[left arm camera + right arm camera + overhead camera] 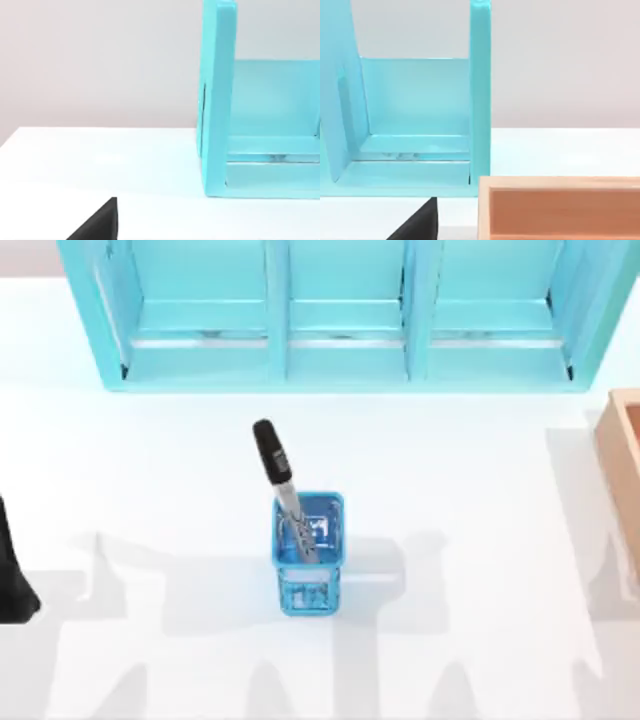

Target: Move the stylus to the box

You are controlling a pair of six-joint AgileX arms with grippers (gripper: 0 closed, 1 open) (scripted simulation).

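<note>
Black-capped stylus [281,485] tilted in blue cup [309,552]; barrel print unreadable; tool state unclear.

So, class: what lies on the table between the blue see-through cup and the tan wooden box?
Nothing: in the top view, bare white table separates cup and box.

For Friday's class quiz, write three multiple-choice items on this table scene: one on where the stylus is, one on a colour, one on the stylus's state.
1. Where is the stylus?
A. In the blue cup
B. Inside the box
C. On a shelf

2. What colour is the shelf unit?
A. Tan
B. Cyan
C. Black

3. How does the stylus sit?
A. Flat on the table
B. Held by jaws
C. Leaning, black cap end up

Answers: 1 A, its barrel goes down into the cup at the table's middle; 2 B, the unit along the far edge is cyan; 3 C, the cap sticks out above the rim at a tilt, nothing gripping it.
</note>
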